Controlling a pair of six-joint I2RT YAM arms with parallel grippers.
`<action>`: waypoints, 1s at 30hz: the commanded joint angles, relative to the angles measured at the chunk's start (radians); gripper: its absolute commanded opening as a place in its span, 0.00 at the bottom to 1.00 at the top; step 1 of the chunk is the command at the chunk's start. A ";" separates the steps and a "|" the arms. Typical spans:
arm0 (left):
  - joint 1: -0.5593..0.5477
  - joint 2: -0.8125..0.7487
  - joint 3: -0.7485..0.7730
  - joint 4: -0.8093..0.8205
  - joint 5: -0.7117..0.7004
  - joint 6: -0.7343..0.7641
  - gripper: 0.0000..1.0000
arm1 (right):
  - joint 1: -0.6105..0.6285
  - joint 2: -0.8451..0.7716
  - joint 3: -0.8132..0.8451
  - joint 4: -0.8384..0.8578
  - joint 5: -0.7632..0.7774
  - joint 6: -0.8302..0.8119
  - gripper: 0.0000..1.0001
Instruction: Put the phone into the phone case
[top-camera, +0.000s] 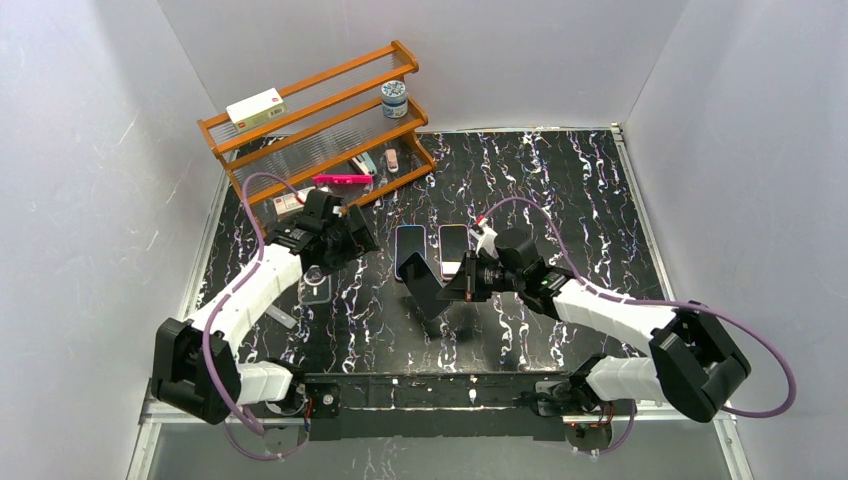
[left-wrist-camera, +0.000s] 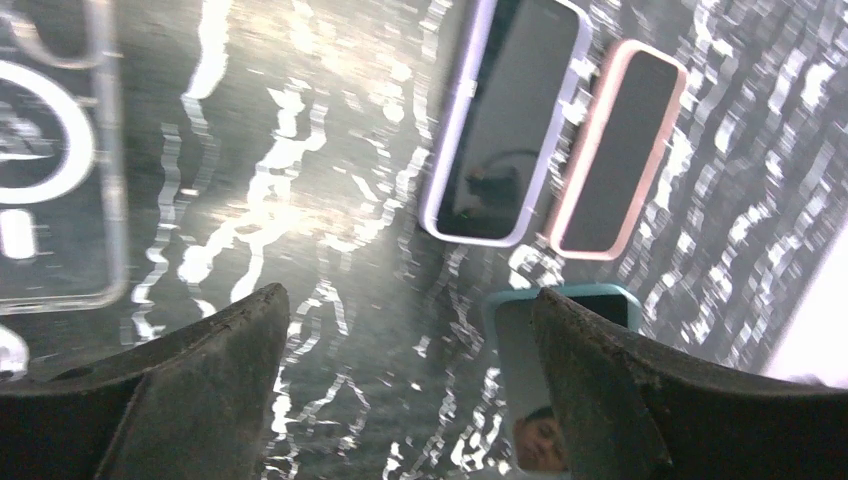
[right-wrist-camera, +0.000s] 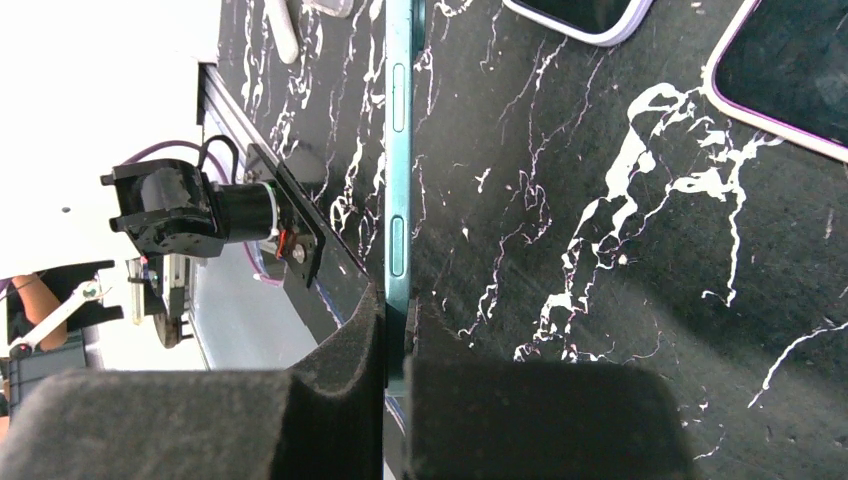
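My right gripper is shut on a teal-edged phone and holds it tilted above the middle of the table. In the right wrist view the phone shows edge-on, pinched between the pads of that gripper. The clear phone case lies flat on the table to the left, and it appears at the left edge of the left wrist view. My left gripper hovers behind the case, open with nothing between its fingers. The teal phone shows partly behind its right finger.
Two more phones lie side by side behind the held one, a lavender-edged one and a pink-edged one. A wooden shelf at the back left holds a box, a jar and small items. White walls enclose the table.
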 joint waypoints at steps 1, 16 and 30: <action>0.083 0.034 0.013 -0.115 -0.175 0.039 0.83 | -0.001 -0.093 0.014 0.023 0.022 -0.018 0.01; 0.139 0.161 -0.116 -0.047 -0.318 0.055 0.63 | -0.009 -0.227 -0.006 -0.021 0.092 -0.028 0.01; 0.142 0.179 -0.197 -0.001 -0.172 0.046 0.40 | -0.013 -0.265 -0.023 -0.020 0.106 -0.025 0.01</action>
